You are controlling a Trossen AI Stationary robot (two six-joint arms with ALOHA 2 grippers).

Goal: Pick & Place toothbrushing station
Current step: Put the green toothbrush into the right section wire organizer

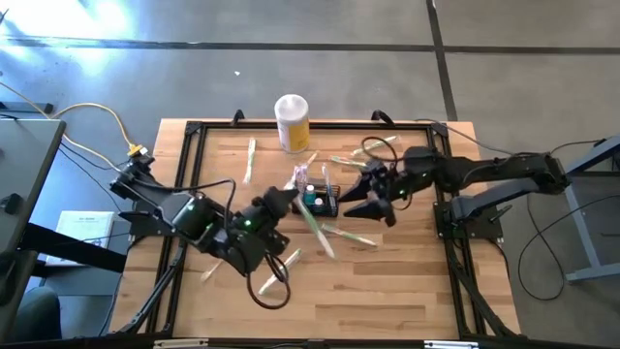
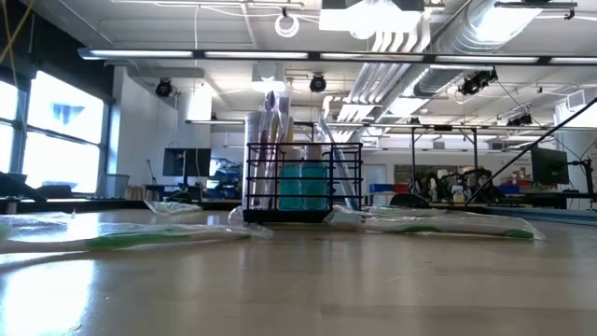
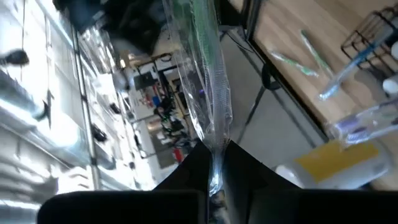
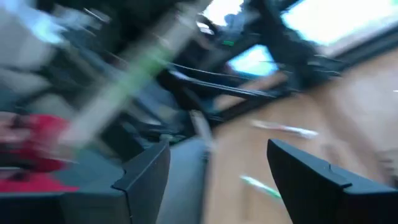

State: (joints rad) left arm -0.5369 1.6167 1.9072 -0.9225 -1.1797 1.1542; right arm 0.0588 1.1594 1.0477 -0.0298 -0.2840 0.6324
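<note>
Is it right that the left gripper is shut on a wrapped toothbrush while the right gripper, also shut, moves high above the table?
Not quite. The right gripper is open, not shut: the right wrist view shows its fingers standing wide apart with nothing between them. The rest holds: the left gripper is shut on a wrapped toothbrush, and the right one moves high above the table.

Grey concrete floor (image 1: 320,58) around my wooden desk (image 1: 387,291), seam lines crossing it. Big windows (image 2: 56,131) on one side, bright daylight. Open ceiling: pipes and ducts (image 2: 420,37), strip lights (image 2: 233,54). Monitors (image 2: 187,161), cluttered benches far back.
</note>
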